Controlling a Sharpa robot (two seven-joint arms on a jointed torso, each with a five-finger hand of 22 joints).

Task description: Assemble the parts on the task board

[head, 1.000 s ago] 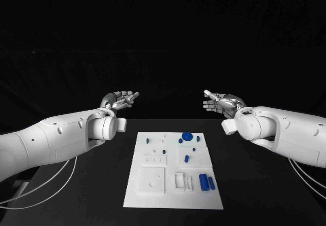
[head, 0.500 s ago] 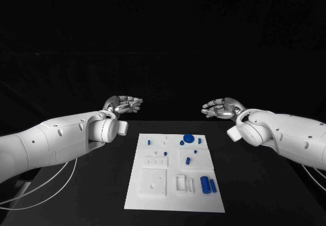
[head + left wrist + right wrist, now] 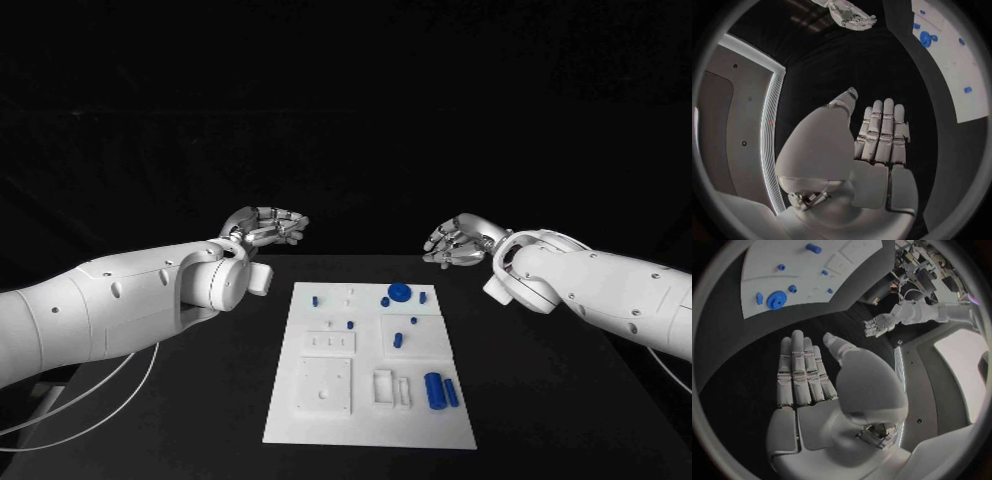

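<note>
Left hand (image 3: pixel 268 224) and right hand (image 3: pixel 459 241) empty, fingers partly curled — small parts (image 3: pixel 400 291) too tiny to identify.

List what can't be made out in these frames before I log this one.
- Head view: the small blue parts on the white task board are too small to tell seated from loose.
- Left wrist view: the board is cut off by the circle's rim.
- Right wrist view: the board's far end is cut off likewise.

My left hand (image 3: pixel 267 224) and right hand (image 3: pixel 459 241) are looking like shiny silver metal. My arms are looking like smooth white plastic. The task board (image 3: pixel 326 400) is looking matt white, its blue parts (image 3: pixel 398 292) smooth like plastic.
</note>
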